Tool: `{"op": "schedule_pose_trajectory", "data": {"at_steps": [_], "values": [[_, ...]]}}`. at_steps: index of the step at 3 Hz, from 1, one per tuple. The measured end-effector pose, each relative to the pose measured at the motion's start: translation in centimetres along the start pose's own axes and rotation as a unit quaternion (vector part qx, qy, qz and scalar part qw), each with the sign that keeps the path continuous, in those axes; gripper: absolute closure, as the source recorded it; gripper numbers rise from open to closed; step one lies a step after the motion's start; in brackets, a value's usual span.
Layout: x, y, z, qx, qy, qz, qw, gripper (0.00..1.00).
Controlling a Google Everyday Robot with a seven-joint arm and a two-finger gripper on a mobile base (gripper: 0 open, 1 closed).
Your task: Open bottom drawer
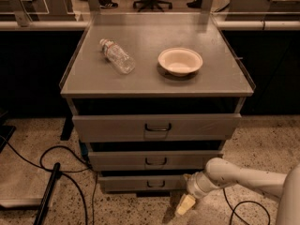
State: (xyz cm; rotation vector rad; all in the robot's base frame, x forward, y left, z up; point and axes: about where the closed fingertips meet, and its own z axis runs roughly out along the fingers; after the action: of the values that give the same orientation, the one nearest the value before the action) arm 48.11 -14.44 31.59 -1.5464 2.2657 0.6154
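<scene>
The bottom drawer (136,183) is the slimmest grey front at the foot of the cabinet, with a small dark loop handle (155,184). It looks shut or nearly so. My white arm comes in from the lower right. My gripper (185,204) hangs just below the right part of the drawer, near the floor, clear of the handle.
Above are the mid-sized drawer (154,160) and the widest top drawer (157,127). On the cabinet top (154,81) lie a plastic bottle (117,56) and a white bowl (180,61). Black cables (51,165) trail over the speckled floor at the left.
</scene>
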Motion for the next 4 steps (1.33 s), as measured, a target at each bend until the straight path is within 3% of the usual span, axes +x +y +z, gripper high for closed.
{"op": "schedule_pose_trajectory", "data": {"at_steps": [1,2,4], "values": [[0.4,-3.0,3.3,0.008,-0.004,0.006,0.9999,0.0],[0.4,-3.1,3.5,0.008,-0.004,0.007,0.9999,0.0],[2.6,-4.1,5.0,0.052,-0.007,0.013,0.9985,0.0]]}}
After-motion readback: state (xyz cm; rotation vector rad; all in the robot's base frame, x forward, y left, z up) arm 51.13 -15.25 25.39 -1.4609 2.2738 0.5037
